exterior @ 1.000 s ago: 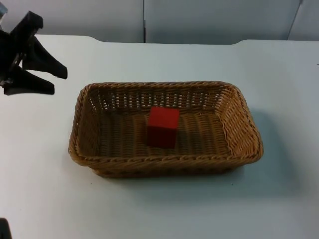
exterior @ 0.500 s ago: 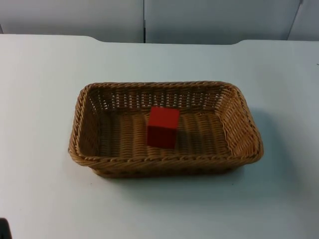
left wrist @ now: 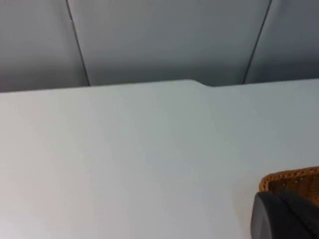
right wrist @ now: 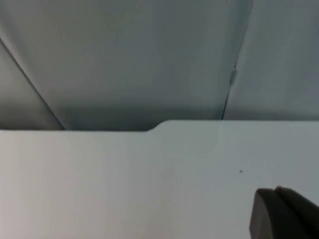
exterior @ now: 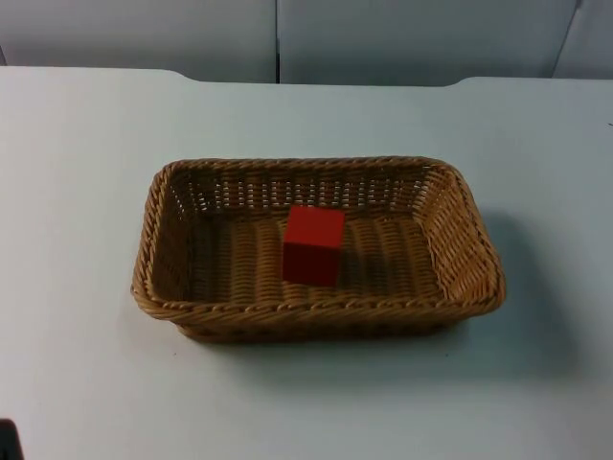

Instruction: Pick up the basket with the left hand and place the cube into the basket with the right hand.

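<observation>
We log a rectangular wicker basket (exterior: 316,309) resting flat on the white table (exterior: 86,192), near the middle of the top view, its long sides running parallel to the grey partition wall (exterior: 144,29). A red cube (exterior: 313,244) sits inside the basket on the woven floor, roughly central and slightly nearer the far wall of the basket than the near one. It stands upright on one face and touches none of the basket's walls.

In the left wrist view, the left gripper (left wrist: 286,216) hangs high above the table and looks close to one corner of the basket's rim (left wrist: 294,178), but it is well clear of the rim. It looks toward the table's far edge and the partition wall. This pincer is shut, with nothing in it.

In the right wrist view, the right gripper (right wrist: 284,214) is over bare table top and also faces the partition wall. It is shut on nothing too. Neither gripper holds the basket or the cube.
</observation>
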You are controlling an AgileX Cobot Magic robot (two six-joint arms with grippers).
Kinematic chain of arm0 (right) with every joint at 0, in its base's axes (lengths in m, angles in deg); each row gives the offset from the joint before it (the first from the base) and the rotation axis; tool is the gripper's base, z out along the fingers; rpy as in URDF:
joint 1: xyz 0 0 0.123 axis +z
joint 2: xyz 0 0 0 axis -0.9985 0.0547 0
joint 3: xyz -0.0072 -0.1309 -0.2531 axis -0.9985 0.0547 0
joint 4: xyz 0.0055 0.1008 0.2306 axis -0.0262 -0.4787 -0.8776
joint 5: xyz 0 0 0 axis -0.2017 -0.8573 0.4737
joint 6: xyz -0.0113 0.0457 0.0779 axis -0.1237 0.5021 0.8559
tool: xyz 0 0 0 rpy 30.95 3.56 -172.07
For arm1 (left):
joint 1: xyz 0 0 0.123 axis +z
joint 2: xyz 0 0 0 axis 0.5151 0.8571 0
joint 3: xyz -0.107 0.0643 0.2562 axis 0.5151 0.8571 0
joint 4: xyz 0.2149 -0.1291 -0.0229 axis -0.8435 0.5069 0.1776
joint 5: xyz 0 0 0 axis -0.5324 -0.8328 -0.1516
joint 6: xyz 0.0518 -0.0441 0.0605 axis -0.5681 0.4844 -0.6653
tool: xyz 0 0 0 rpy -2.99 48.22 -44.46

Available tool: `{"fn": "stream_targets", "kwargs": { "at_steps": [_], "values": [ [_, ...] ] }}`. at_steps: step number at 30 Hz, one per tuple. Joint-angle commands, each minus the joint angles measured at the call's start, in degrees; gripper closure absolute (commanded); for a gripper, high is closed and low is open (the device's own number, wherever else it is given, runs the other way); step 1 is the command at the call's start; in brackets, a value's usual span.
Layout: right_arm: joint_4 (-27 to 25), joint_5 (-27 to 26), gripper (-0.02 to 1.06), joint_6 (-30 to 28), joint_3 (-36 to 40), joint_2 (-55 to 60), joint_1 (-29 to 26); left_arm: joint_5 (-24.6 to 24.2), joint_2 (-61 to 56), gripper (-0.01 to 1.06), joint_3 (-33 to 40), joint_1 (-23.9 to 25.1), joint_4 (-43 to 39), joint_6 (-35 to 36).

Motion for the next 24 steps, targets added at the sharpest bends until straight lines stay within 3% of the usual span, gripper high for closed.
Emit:
{"fn": "stream_targets", "kwargs": {
  "at_steps": [1,3,7,9,15,24],
  "values": [
    [3.48,-0.13,1.05,1.64,0.24,-8.0,-3.65,-1.15,-8.9,1.05,2.43,-2.8,-8.5,6.05],
    [3.74,-0.13,1.05,1.64,0.24,-10.54,-5.19,-1.3,-10.35,1.05,2.91,-3.67,-9.61,6.69],
    [3.74,-0.13,1.05,2.96,0.24,-18.84,-11.79,-9.57,-18.91,1.05,8.19,-7.29,-17.33,10.88],
    [3.74,-0.13,1.05,2.96,0.24,-20.33,-12.05,-12.47,-21.39,1.05,10.0,-7.29,-19.39,11.91],
    [1.67,-0.13,1.05,2.43,0.24,-27.31,-12.05,-12.63,-30.9,1.05,13.34,-7.29,-18.14,15.8],
    [1.88,-0.13,1.05,2.43,0.24,-35.92,-11.32,-12.63,-44.31,1.05,15.12,-8.92,-19.94,14.74]
  ]
}}
